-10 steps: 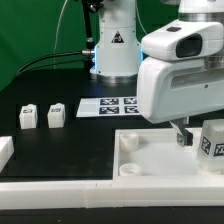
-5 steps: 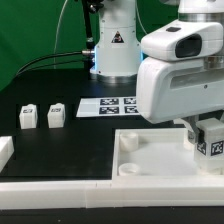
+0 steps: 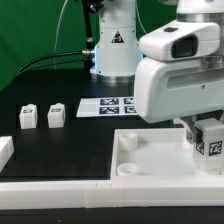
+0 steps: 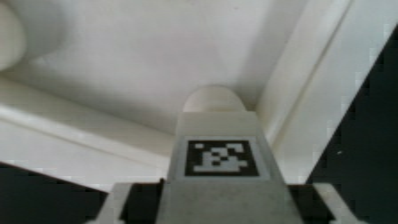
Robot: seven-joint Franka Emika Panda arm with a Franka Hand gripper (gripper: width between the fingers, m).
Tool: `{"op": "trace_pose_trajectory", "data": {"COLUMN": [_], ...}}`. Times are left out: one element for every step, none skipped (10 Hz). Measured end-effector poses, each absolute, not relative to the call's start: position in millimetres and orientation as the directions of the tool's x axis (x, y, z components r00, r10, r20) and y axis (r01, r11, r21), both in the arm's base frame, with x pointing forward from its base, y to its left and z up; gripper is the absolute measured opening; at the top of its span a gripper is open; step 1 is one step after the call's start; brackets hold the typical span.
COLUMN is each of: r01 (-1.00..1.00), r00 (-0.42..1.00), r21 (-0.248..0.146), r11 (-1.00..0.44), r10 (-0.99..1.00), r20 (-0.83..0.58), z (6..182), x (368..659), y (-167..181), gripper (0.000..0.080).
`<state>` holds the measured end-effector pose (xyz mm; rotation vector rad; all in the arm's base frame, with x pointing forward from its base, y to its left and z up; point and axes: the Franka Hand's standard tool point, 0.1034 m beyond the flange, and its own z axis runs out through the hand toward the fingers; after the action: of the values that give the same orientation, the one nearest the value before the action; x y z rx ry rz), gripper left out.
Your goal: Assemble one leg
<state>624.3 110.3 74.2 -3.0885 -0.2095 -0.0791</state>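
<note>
My gripper [image 3: 204, 132] is shut on a leg [image 3: 209, 141], a small white block with a black-and-white marker, and holds it over the near right corner of the large white tray [image 3: 150, 165]. In the wrist view the leg [image 4: 221, 125] runs out from between my gripper's [image 4: 221, 205] fingers [image 4: 134, 200]. Its rounded end is close to the tray's inner corner wall [image 4: 294, 60]; I cannot tell whether it touches. Two more legs [image 3: 28, 117] [image 3: 56, 115] stand on the black table at the exterior view's left.
The marker board [image 3: 112, 105] lies flat behind the tray. A white part [image 3: 5, 150] sits at the exterior view's left edge. The robot base [image 3: 112, 45] stands at the back, with a green backdrop behind it.
My gripper has shifted slightly toward the exterior view's left with the leg over the tray corner; in the last half second it has hardly moved.
</note>
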Motion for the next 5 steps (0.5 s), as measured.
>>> {"op": "trace_pose_trajectory", "data": {"r01": [0.016, -0.122, -0.2, -0.355, -0.46], "r00": [0.998, 0.991, 0.978, 0.934, 0.886], "r21": [-0.058, -0.081, -0.089, -0.098, -0.098], "r11": [-0.998, -0.989, -0.976, -0.93, -0.883], "r10": [0.013, -0.126, -0.204, -0.358, -0.463], "r20": [0.054, 0.044, 0.038, 0.02, 0.009], "z": [73.9, 73.8, 73.6, 73.3, 73.0], "x": [624.3, 624.3, 623.9, 623.2, 623.0], "y": [111.6, 112.6, 112.7, 113.6, 114.0], "gripper": [0.0294, 0.0294, 0.0294, 0.0294, 0.0294]}}
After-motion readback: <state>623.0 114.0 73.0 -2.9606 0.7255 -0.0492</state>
